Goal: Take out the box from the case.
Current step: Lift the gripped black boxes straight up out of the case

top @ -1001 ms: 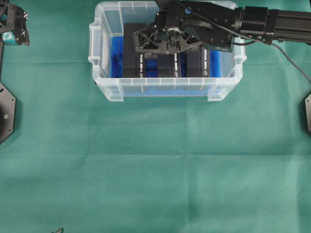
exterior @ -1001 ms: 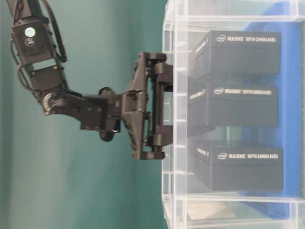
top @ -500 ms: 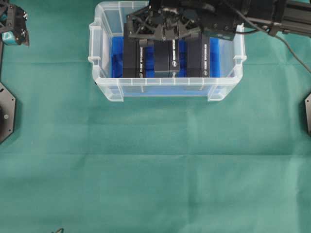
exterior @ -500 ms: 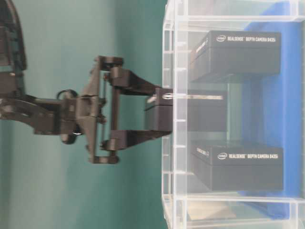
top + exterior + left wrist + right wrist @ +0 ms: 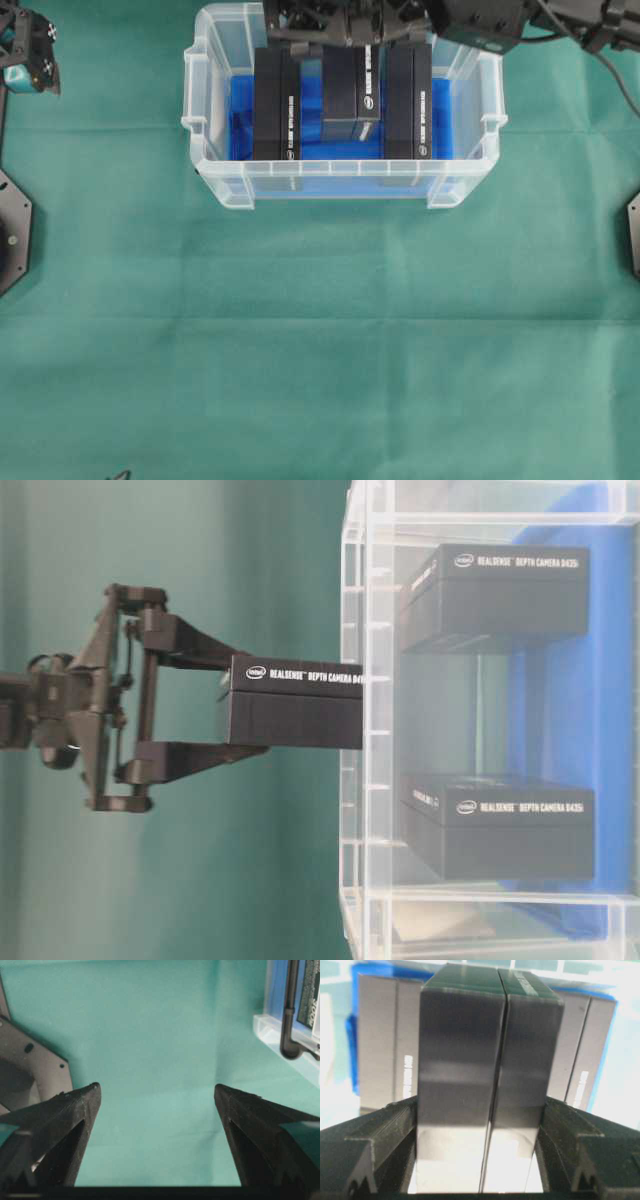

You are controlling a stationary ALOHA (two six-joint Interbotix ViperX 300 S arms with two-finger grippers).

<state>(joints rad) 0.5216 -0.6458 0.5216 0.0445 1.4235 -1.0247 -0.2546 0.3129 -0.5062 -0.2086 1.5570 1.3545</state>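
The case (image 5: 340, 170) is a clear bin with a blue floor, standing at the back of the green cloth. My right gripper (image 5: 340, 30) is shut on the middle black box (image 5: 350, 85). In the table-level view the box (image 5: 295, 705) hangs between the fingers (image 5: 180, 640), raised from the case (image 5: 355, 630), its end level with the rim. The right wrist view shows the same box (image 5: 485, 1050) clamped on both sides. Two other black boxes (image 5: 275, 105) (image 5: 408, 100) stand in the case. My left gripper (image 5: 25, 60) is open and empty at the far left (image 5: 157, 1092).
Green cloth (image 5: 320, 350) covers the table in front of the case. Black arm base plates sit at the left edge (image 5: 10, 230) and the right edge (image 5: 633, 235). The right arm (image 5: 560, 15) reaches in from the upper right.
My right gripper has closed on the middle box and pulled it up from between the other two, away from the blue floor. The left arm has not moved.
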